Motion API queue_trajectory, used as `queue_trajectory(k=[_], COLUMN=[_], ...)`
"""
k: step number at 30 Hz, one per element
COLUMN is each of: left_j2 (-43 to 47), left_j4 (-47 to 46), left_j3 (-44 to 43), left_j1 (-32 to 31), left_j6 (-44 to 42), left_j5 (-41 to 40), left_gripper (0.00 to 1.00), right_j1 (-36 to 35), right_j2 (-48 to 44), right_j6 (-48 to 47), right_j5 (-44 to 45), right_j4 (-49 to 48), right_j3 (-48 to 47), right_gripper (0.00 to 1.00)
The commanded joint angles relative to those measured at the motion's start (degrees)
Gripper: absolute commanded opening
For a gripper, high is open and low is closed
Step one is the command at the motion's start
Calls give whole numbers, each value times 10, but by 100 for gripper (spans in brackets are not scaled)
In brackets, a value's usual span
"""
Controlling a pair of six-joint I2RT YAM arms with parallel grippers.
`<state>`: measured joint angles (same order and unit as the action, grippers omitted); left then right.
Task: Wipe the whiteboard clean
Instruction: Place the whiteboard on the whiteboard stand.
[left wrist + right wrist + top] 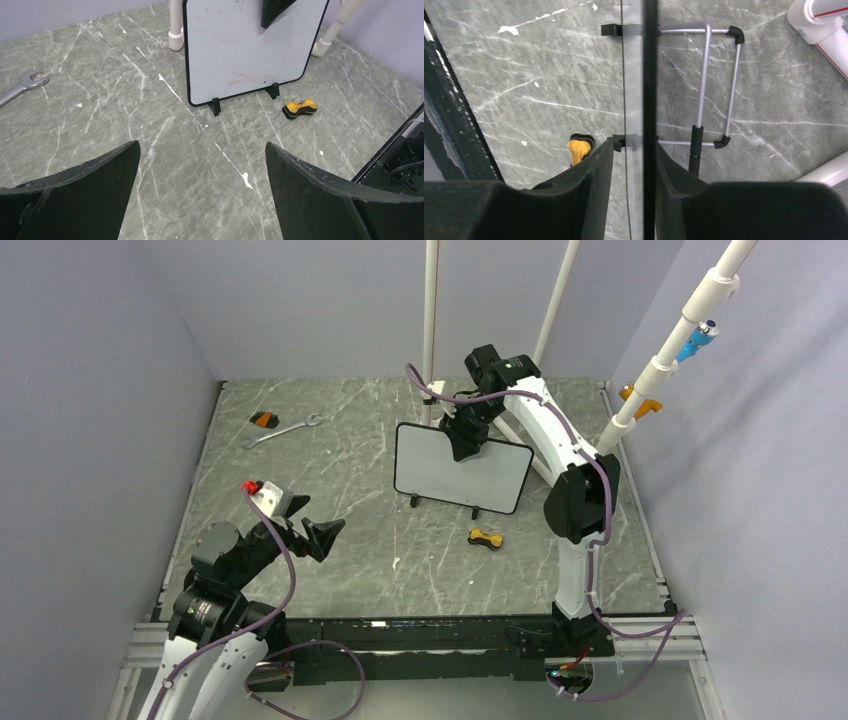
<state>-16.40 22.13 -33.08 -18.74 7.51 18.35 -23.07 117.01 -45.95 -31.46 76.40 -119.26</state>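
The whiteboard (462,472) stands upright on its black feet at mid-table, its face (235,55) blank apart from faint smudges. My right gripper (465,445) sits over the board's top edge. In the right wrist view that black edge (649,75) runs between the right gripper's (634,145) jaws, which stand slightly apart with a thin gap on the left side. A yellow and black eraser (486,538) (301,107) (578,150) lies on the table in front of the board. My left gripper (312,522) (202,150) hangs wide open and empty above the near-left table.
A wrench (283,430) (22,85) and a small orange and black object (264,420) lie at the far left. White pipes (430,320) (175,30) rise behind the board. The board's wire stand (704,85) spreads behind it. Grey walls close in the table.
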Motion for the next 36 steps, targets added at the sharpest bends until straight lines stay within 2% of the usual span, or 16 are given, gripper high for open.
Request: queue_trajectory(k=[1, 5, 9, 19, 23, 29, 32, 36], left_j2=[-8, -10, -13, -13, -14, -15, -15, -15], left_j4=[-17, -17, -19, -22, -23, -24, -24, -24], left_j3=[-1, -1, -1, -1, -1, 0, 0, 0], left_j1=[6, 8, 11, 16, 18, 20, 21, 21], left_j6=[-7, -6, -5, -3, -3, -2, -2, -2], left_j5=[15, 17, 22, 29, 32, 35, 36, 36], left_gripper=[99, 99, 100, 99, 99, 99, 99, 99], right_j1=[-1, -1, -1, 1, 1, 3, 4, 4], right_j2=[14, 29, 47, 72, 53, 29, 13, -24], right_j6=[-4, 8, 19, 31, 39, 65, 67, 69], right_j5=[31, 80, 133, 177, 184, 239, 230, 225], right_j4=[-25, -62, -98, -140, -161, -215, -220, -230], right_j3=[-25, -23, -23, -31, -18, 3, 5, 29], right_gripper=[42, 57, 64, 77, 82, 95, 99, 100])
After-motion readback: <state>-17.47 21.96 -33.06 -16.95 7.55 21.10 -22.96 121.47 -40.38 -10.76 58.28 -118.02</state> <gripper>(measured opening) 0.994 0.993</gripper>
